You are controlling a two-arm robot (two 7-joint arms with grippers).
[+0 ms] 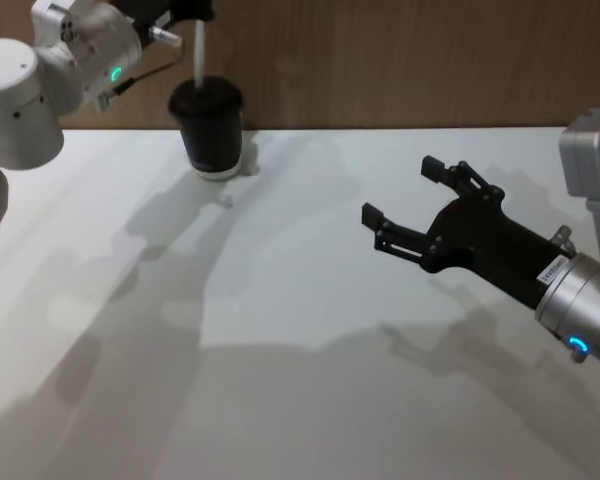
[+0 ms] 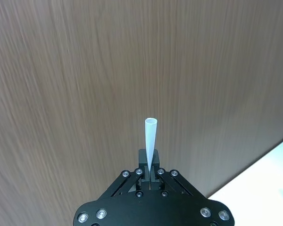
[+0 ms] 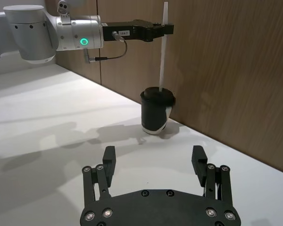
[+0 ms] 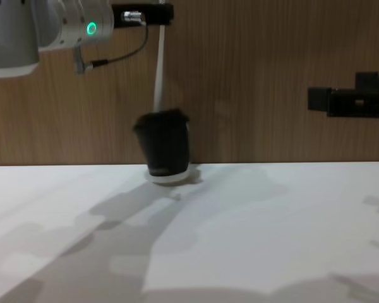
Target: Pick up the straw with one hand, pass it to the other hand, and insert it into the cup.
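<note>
The straw (image 3: 163,47) is pinched near its upper end by the left gripper (image 3: 166,29), fingers closed tight on it, with only a short stub left above the grip. In the left wrist view the straw (image 2: 150,141) is seen end-on, its open mouth clear, clamped between the two closed fingers (image 2: 142,162) of the left gripper (image 2: 150,165), against the wood wall (image 2: 132,61). The straw is held upright, slightly tilted in the chest view (image 4: 159,63), and its lower end is met by the lid of the cup (image 4: 165,146); how deep it sits in the lid cannot be told. The cup (image 1: 209,128) is stood on the white table (image 1: 300,330) close to the wood wall at the far left, a touch tilted in the chest view, white base rim down on the table. The left gripper (image 4: 162,14) is carried high over the cup on a silver wrist with a green ring light lit. The right gripper (image 1: 402,202) is held over the table to the right, well apart from cup and straw, fingers spread wide, nothing held and nothing touched. In the right wrist view the right gripper (image 3: 154,156) is seen with both fingertips far apart, the cup (image 3: 156,110) framed in the gap beyond them. In the chest view the right gripper (image 4: 322,99) is raised at the right edge.
</note>
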